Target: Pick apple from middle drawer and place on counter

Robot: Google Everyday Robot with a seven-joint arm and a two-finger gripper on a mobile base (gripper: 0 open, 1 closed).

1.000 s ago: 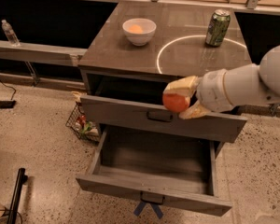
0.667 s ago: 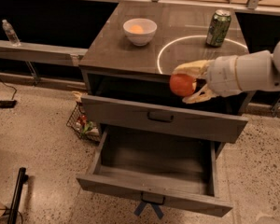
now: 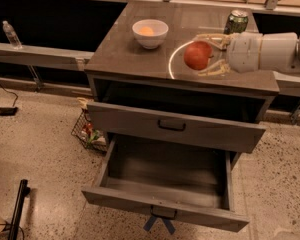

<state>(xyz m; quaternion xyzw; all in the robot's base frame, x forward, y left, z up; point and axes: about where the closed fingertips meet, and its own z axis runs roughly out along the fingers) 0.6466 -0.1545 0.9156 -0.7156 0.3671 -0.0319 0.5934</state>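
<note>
My gripper (image 3: 204,55) reaches in from the right and is shut on the red-orange apple (image 3: 197,55). It holds the apple above the counter (image 3: 125,54), over the left part of the thin white ring (image 3: 172,59). The middle drawer (image 3: 165,184) is pulled wide open below, with the blue crossed strips (image 3: 159,224) under its handle. Its inside shows nothing in it.
A white bowl (image 3: 150,33) with a small pale-orange fruit stands on the counter's left. A green can (image 3: 237,22) stands at the back right. The upper drawer (image 3: 172,126) is partly open. A wire basket (image 3: 87,132) sits on the floor at left. A water bottle (image 3: 10,34) stands on the ledge.
My gripper has lifted the apple from in front of the upper drawer, up and back over the counter's white ring.
</note>
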